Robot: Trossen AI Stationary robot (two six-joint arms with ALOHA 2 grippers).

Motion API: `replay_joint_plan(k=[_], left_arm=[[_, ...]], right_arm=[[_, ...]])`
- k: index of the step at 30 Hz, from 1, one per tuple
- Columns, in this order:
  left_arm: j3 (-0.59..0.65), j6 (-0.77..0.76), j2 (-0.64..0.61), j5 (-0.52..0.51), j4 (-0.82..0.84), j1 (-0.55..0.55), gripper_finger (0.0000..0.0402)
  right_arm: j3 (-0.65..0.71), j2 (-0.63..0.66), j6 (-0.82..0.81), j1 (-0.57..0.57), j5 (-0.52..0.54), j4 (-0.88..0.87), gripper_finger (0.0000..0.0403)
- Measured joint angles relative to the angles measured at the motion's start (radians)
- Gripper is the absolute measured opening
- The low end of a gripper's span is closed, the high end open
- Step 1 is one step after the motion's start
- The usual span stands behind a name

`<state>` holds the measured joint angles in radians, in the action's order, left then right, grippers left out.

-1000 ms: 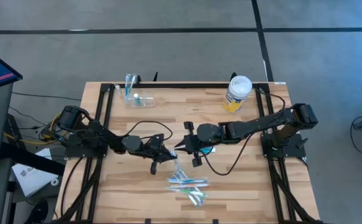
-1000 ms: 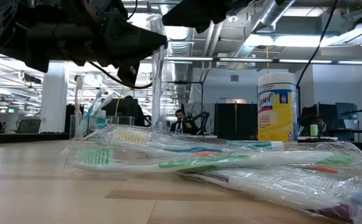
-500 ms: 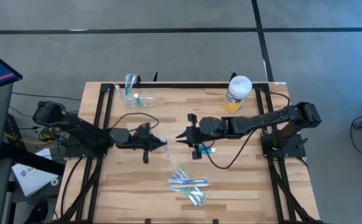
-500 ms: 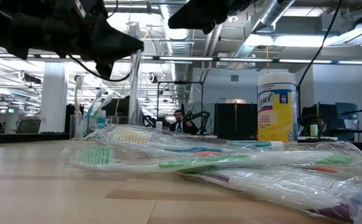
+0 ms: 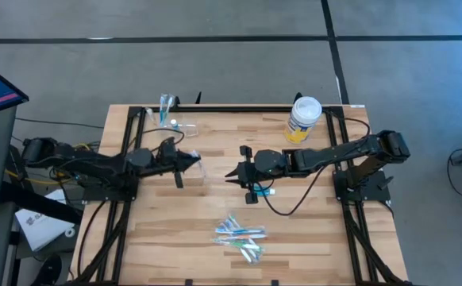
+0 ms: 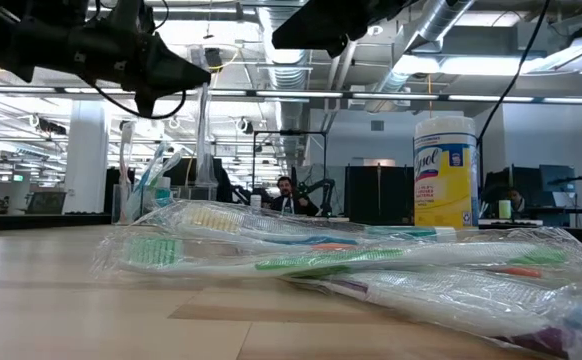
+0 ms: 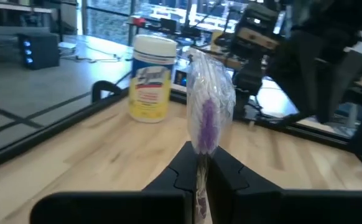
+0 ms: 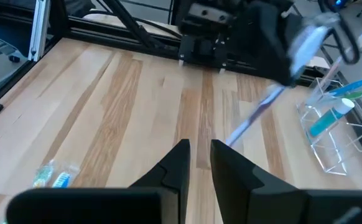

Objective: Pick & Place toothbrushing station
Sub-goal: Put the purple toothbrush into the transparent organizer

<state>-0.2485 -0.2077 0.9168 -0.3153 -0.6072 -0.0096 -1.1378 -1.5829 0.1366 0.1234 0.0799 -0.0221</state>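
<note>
My left gripper [image 5: 190, 163] hangs over the table's left half, shut on a clear-wrapped purple toothbrush [image 7: 207, 99]. The toothbrush also shows in the low view [image 6: 203, 130]. My right gripper [image 5: 232, 173] hovers at mid-table, facing the left one. Its fingers stand slightly open with nothing between them [image 8: 199, 158]. A clear plastic cup [image 5: 177, 125] holding toothbrushes and a teal tube [image 8: 327, 118] stands at the far left. A pile of wrapped toothbrushes [image 5: 239, 236] lies flat on the wood near the front edge. My left gripper pinches the wrapped toothbrush's shaft [image 7: 201, 163] between its two fingers. The fingers lie about level and across the toothbrush. The toothbrush stands roughly upright, its long lower part [image 6: 203, 150] hanging below the fingers, clear of the table.
A white-lidded wipes jar with a yellow label [image 5: 303, 119] stands at the far right. A small teal thing [image 5: 265, 191] lies under my right arm. Black frame rails run along both table sides. Bare wood lies between the cup and the pile.
My left gripper has drawn back toward the table's left and far edges, rising and tipping level. It has carried the wrapped toothbrush up and away from the pile, which stays put. The right gripper has hardly shifted.
</note>
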Motion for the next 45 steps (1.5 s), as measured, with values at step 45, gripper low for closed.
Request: replay_joint_plan(k=[45], left_arm=[[-0.152, 0.063, -0.257, -0.169, 0.568, 0.508, 0.0004]], right_arm=[[0.000, -0.011, -0.006, -0.008, 0.000, -0.023, 0.0056]])
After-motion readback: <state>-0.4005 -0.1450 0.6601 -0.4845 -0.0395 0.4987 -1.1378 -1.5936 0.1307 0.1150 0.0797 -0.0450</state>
